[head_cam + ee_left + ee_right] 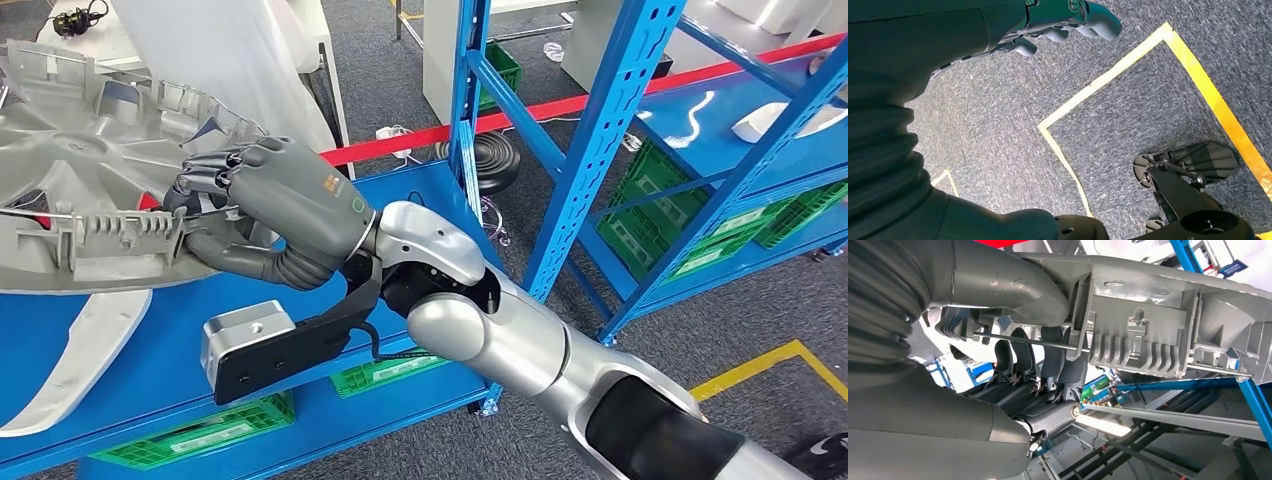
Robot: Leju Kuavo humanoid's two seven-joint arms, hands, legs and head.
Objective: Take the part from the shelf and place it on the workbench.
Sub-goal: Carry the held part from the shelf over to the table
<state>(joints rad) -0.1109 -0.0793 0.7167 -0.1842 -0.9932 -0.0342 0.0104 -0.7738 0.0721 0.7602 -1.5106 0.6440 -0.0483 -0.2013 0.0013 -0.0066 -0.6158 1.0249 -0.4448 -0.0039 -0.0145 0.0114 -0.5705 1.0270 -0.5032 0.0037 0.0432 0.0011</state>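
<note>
The part is a large grey plastic wheel cover (pixel 80 160) with ribs and clips on its inner side, at the left above the blue shelf board (pixel 160 340). My right hand (pixel 265 210) grips its near rim, dark fingers over the top edge and thumb underneath. In the right wrist view the thumb (pixel 1008 287) presses the ribbed rim (pixel 1138 340) and the fingers (pixel 1023 355) curl behind a thin metal wire ring. My left hand (pixel 1063 22) hangs over the carpet, fingers loosely apart, holding nothing.
Blue shelf uprights (pixel 610 130) stand right of my arm. A pale grey curved panel (pixel 70 360) lies on the shelf below the cover. Green crates (pixel 200 430) sit on the lower level. Yellow floor tape (pixel 1128 65) and a chair base (pixel 1193 165) lie below my left hand.
</note>
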